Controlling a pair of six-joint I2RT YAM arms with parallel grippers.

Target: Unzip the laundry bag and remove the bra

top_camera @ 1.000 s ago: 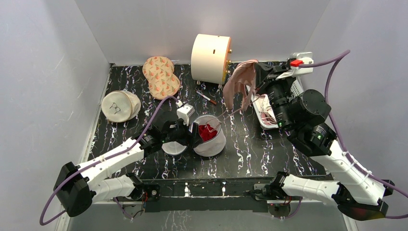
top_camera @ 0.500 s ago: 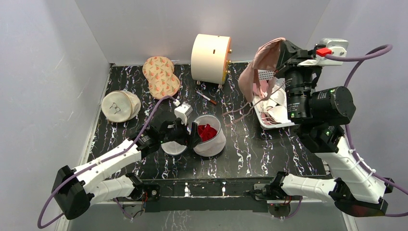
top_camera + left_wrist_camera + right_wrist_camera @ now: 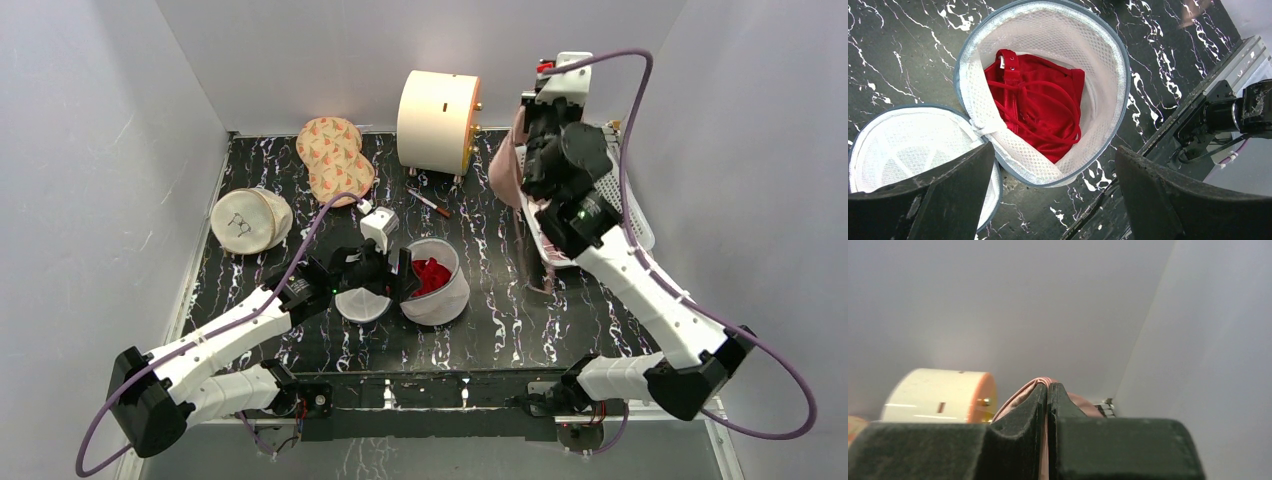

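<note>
Laundry bag (image 3: 1048, 30) sat at table centre, unzipped and gaping; a red garment (image 3: 1038, 110) lay inside. Bra (image 3: 506, 165) was out, hanging at 1 o'clock, pinched in the right gripper (image 3: 1048, 390). Left gripper (image 3: 385, 277) hovered by the bag, jaws wide, empty. Setting the bra down and taking out the red garment seemed left.

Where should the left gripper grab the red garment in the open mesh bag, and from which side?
I'd pinch the red garment at its bunched middle, where the straps cross, coming straight down through the open mouth of the laundry bag. The mesh wall rings it, so no side approach; the lid lies flipped aside, and the left gripper hangs open above.
</note>
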